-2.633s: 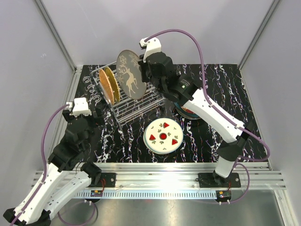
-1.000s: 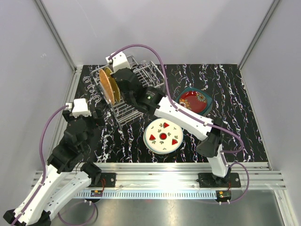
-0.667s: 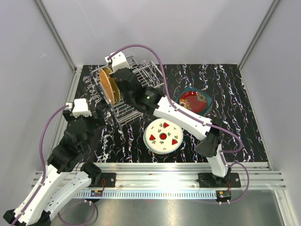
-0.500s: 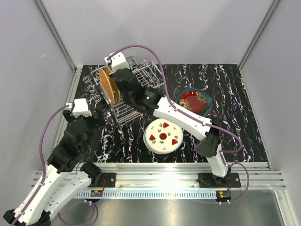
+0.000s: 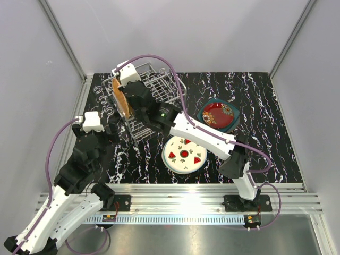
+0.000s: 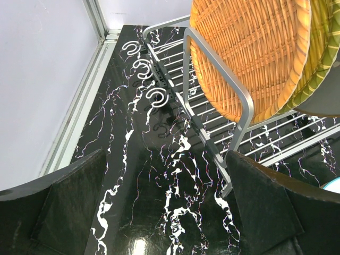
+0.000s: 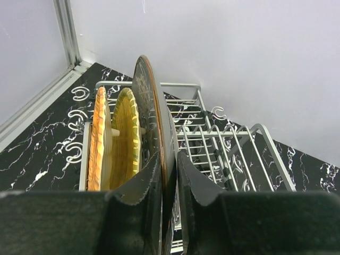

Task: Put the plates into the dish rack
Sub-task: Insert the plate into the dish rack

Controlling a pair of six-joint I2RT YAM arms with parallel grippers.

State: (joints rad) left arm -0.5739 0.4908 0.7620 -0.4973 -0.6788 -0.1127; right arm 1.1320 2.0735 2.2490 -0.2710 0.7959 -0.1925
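The dish rack (image 5: pixel 162 85) (image 7: pixel 234 151) stands at the back left. An orange woven plate (image 7: pixel 100 143) (image 6: pixel 249 48) and a yellow-green plate (image 7: pixel 126 141) stand upright in its left slots. A grey plate (image 7: pixel 144 90) stands on edge beside them. My right gripper (image 7: pixel 169 175) (image 5: pixel 130 103) straddles its rim from the front, with the left finger against it and a thin gap at the right finger. My left gripper (image 6: pixel 164 204) (image 5: pixel 109 127) hangs wide open over the mat just left of the rack, holding nothing. A white plate with red strawberries (image 5: pixel 184 154) lies flat in front of the rack. A red plate (image 5: pixel 217 113) lies on a dark teal plate (image 5: pixel 230 125) to the right.
White hooks (image 6: pixel 143 69) line the rack's left side. The rack's right slots (image 7: pixel 228 138) hold nothing. A grey wall and metal frame post (image 5: pixel 64 42) close the table's left edge. My right arm (image 5: pixel 202 135) stretches across the white plate's far side.
The right gripper brought the grey plate down into the rack beside the yellow-green plate, then shifted slightly left, and its jaws have just loosened. The left arm has not moved.
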